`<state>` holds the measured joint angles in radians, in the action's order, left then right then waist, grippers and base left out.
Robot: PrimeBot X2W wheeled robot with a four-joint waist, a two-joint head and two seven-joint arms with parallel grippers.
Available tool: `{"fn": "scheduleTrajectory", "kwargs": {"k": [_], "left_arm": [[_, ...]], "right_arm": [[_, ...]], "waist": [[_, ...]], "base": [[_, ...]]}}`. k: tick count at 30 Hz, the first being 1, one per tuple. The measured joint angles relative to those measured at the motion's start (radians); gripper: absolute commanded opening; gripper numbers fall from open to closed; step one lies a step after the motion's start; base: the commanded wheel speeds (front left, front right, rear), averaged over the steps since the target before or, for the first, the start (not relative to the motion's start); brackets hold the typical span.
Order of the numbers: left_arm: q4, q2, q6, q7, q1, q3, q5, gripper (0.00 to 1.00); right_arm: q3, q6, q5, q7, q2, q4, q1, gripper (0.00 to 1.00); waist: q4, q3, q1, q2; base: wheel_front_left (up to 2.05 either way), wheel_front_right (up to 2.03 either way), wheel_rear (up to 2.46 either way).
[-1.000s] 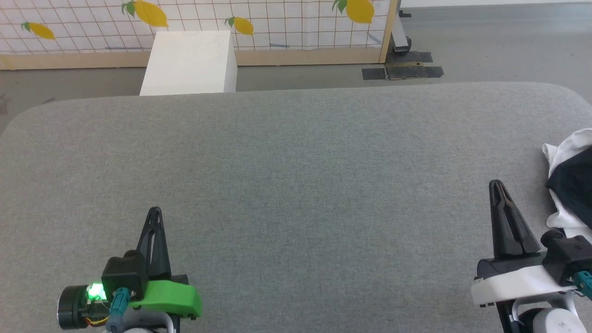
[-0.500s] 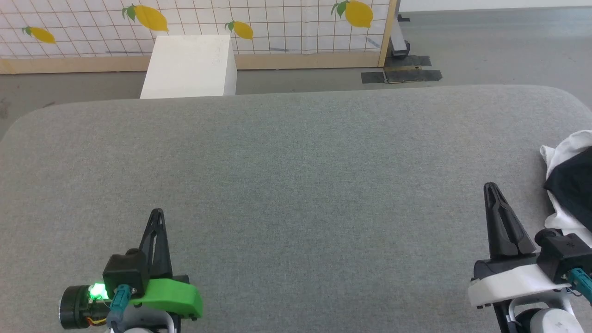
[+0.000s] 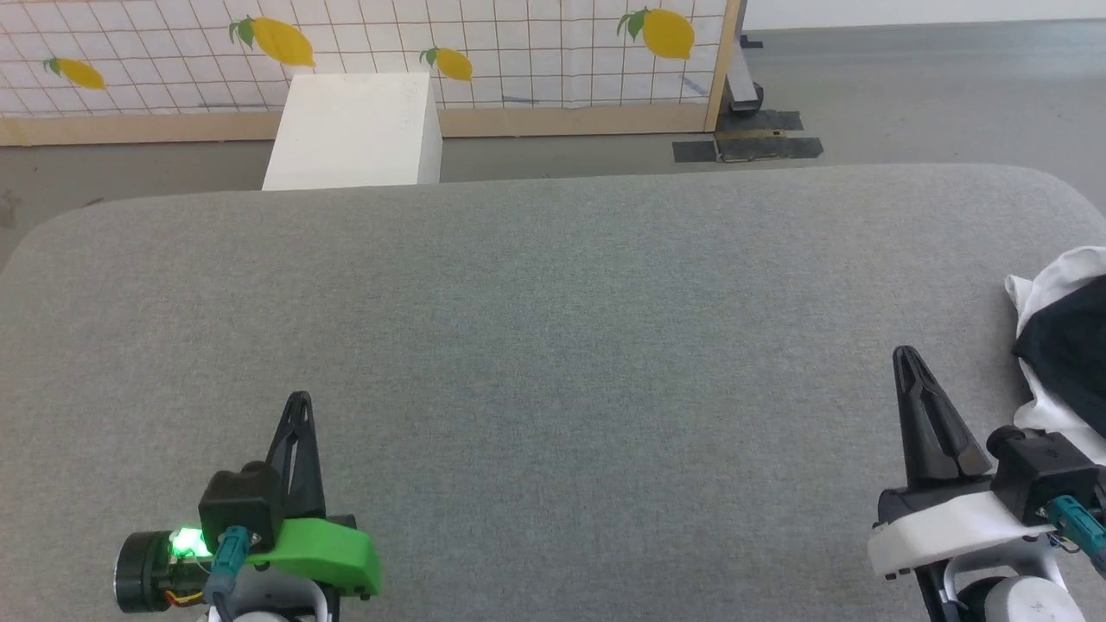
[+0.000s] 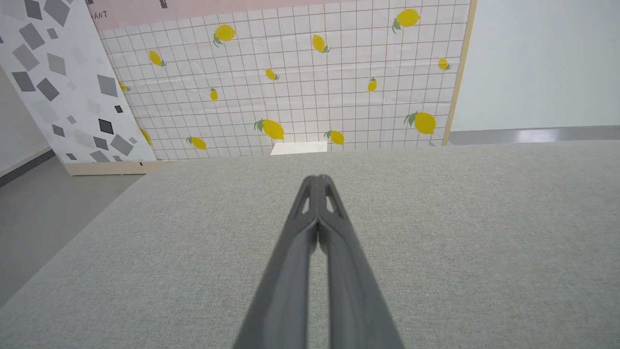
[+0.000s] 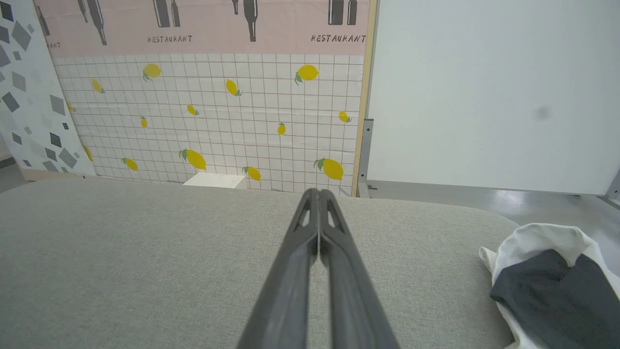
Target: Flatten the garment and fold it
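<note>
The garment [image 3: 1061, 341] lies crumpled in a heap at the right edge of the grey fabric-covered desk [image 3: 553, 302]. White cloth is wrapped around a black patch, and the head view cuts the heap off on its right side. It is not spread at all, so flattening has not begun and folding is further off. The right end effector [image 3: 905, 354] hovers high at the near right of the desk with its two dark fingers pressed together and nothing between them. The right wrist view shows the same closed tips [image 5: 317, 191], pointing across bare cloth toward the far edge. In that view the garment [image 5: 547, 286] sits to the right of the fingers, well away from them across bare desk. The left end effector [image 3: 298, 399] is also closed and empty at the near left, well apart from the heap, with most of the desk between them. The right arm is plainly the nearer one. The heap lies off to its outer side, not ahead along the line of the fingers. To reach it, the arm would likely have to swing or turn rightward and spread its fingers first. The bunched cloth shows no clear long axis, and no hem, collar or sleeve end can be made out to aim for.
</note>
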<state>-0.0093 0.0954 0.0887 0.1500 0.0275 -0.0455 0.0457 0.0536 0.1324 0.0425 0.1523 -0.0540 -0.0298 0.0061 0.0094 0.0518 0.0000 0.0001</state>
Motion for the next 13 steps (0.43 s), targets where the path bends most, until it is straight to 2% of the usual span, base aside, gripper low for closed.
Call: {"fn": "scheduleTrajectory", "kwargs": {"k": [13], "left_arm": [[0.001, -0.005, -0.017, -0.026, -0.002, 0.006, -0.005, 0.00]], "right_arm": [[-0.011, 0.000, -0.008, -0.027, 0.000, 0.005, 0.000, 0.00]], "waist": [[-0.002, -0.009, 0.0001, 0.0000]], "base": [[0.00, 0.00, 0.00]]}}
